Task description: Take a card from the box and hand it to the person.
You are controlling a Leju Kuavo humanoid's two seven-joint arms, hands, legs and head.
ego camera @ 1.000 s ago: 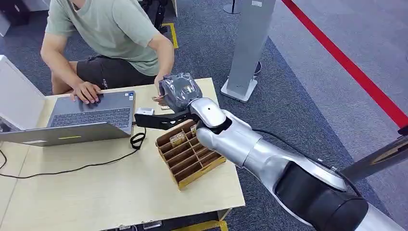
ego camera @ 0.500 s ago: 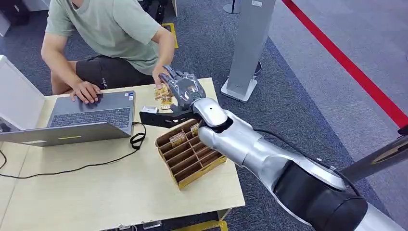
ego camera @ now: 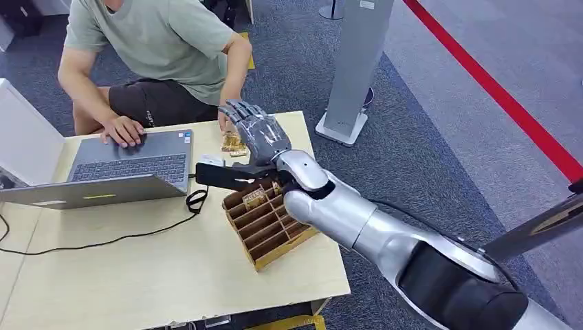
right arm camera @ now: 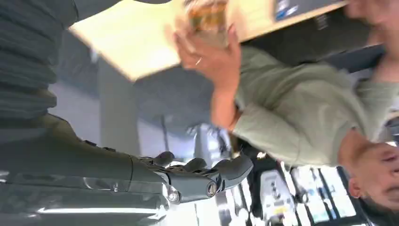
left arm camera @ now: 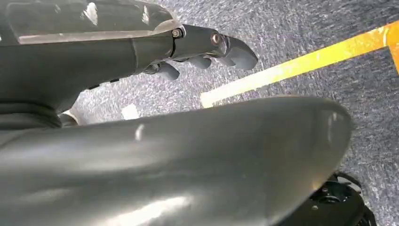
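Above the box [ego camera: 268, 220], right hand [ego camera: 260, 134] empty (fingers [ego camera: 237, 110] spread)

Arm: glossy silver metal right arm [ego camera: 357, 220]
Box: brown slotted cardboard box [ego camera: 269, 221], matt
Table: pale wood-look table [ego camera: 137, 275], smooth
Floor: rough grey carpet [ego camera: 426, 103]

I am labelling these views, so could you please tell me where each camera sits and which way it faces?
Head view: high on the body, facing down at the pale wooden table; silver right arm, open right hand.
Left wrist view: behind the left hand, facing grey carpet.
Right wrist view: behind the right hand, facing the person in the green shirt.
Shared: head and right wrist views both show that person taking the card.
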